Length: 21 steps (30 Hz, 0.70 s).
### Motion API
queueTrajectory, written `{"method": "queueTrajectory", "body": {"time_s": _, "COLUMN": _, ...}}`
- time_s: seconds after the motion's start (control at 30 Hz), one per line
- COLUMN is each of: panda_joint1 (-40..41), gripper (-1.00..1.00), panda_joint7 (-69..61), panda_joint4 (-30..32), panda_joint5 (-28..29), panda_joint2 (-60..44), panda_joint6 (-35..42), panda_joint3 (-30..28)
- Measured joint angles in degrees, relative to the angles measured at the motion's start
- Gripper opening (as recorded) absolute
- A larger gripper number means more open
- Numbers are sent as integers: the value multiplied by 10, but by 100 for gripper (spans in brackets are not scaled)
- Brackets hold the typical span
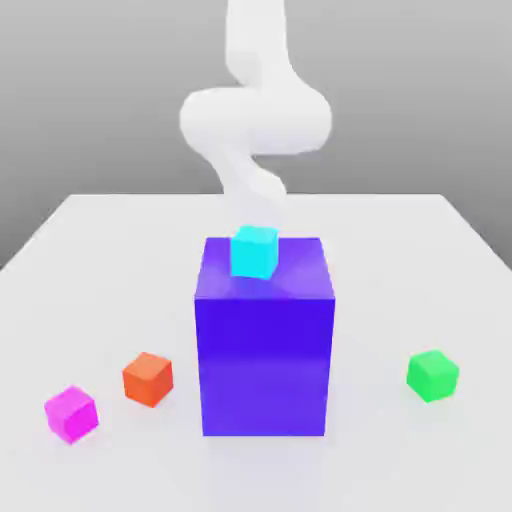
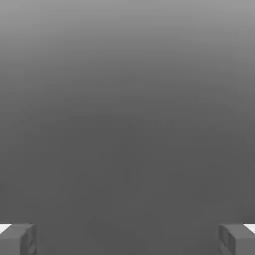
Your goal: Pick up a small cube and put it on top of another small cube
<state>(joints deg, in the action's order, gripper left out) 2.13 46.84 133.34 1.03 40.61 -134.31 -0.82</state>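
Observation:
The small magenta cube rests on the white table near the front, at the exterior view's left. The small green cube sits on the table at the exterior view's right, far from the magenta one. My white arm rises behind the big blue block, well away from both cubes. In the hand view my gripper is open. Its two grey fingertips stand wide apart with nothing between them, against plain grey.
The tall blue-purple block stands mid-table with a cyan cube on its top. An orange cube lies just to the right of the magenta one, between it and the block. Bare table separates the block from the green cube.

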Motion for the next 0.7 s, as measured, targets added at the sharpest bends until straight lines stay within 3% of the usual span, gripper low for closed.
{"method": "queueTrajectory", "body": {"time_s": 0.43, "panda_joint1": 98, "gripper": 0, "panda_joint7": 32, "panda_joint4": 82, "panda_joint5": 26, "panda_joint2": -272, "panda_joint6": -132, "panda_joint3": -74}}
{"method": "queueTrajectory", "body": {"time_s": 0.7, "panda_joint1": 167, "gripper": 0, "panda_joint7": 2, "panda_joint4": 131, "panda_joint5": -27, "panda_joint2": -441, "panda_joint6": -213, "panda_joint3": -113}}
